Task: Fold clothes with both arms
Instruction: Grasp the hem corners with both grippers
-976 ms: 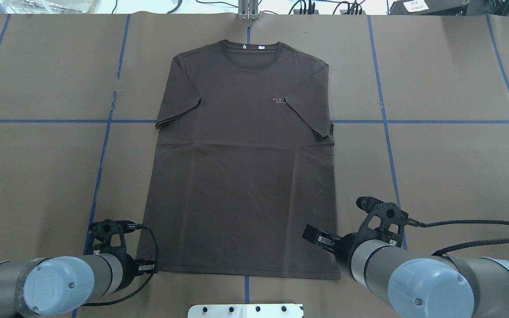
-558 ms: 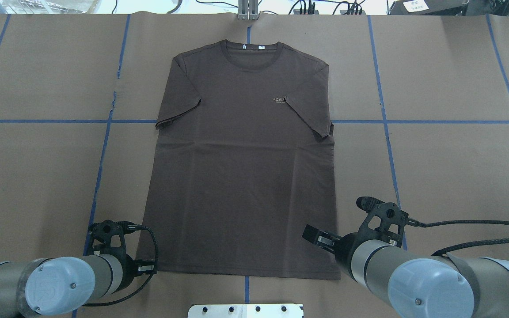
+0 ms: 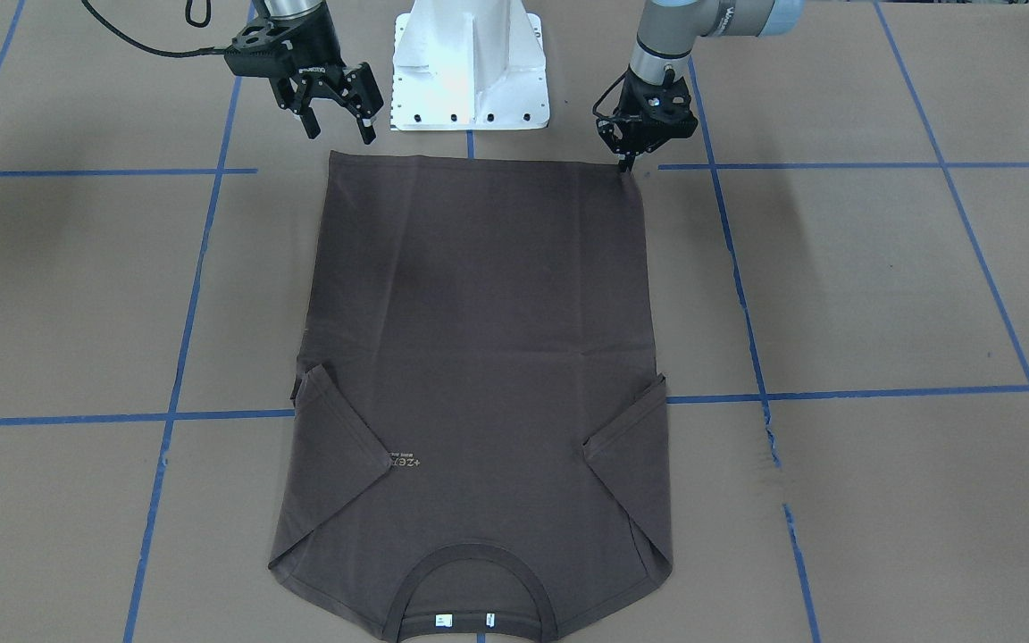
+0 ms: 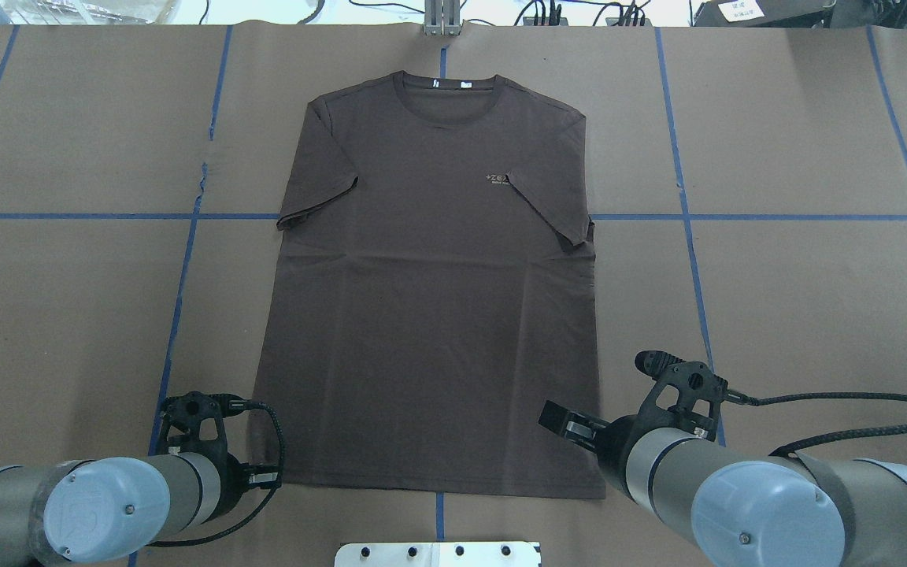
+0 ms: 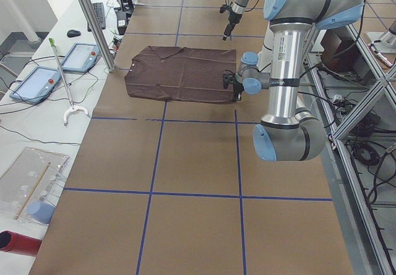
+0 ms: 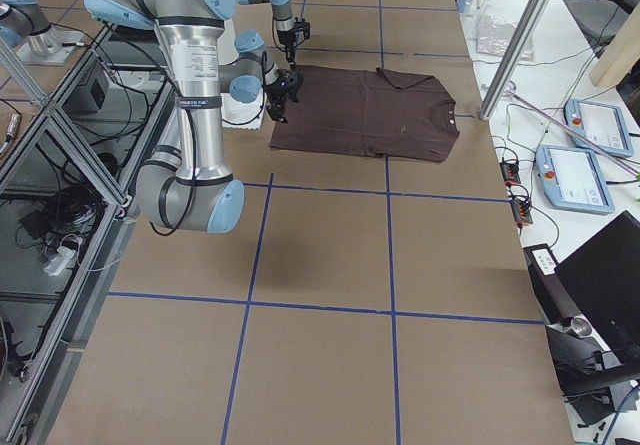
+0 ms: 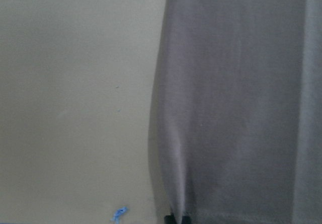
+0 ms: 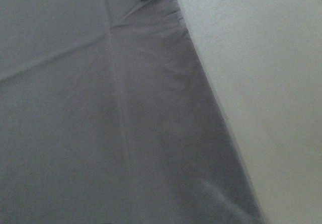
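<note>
Papered table (image 3: 836, 268), flat T-shirt (image 3: 479, 313); from the front only: right hand (image 3: 340, 134) agape, left hand (image 3: 626, 164) tight on hem (image 3: 479, 162).

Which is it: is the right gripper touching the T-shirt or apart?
Apart. In the front-facing view, table paper shows between the open right gripper and the T-shirt hem.

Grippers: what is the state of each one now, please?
Left gripper: closed on a hem corner of the T-shirt.
Right gripper: open, holding nothing.
</note>
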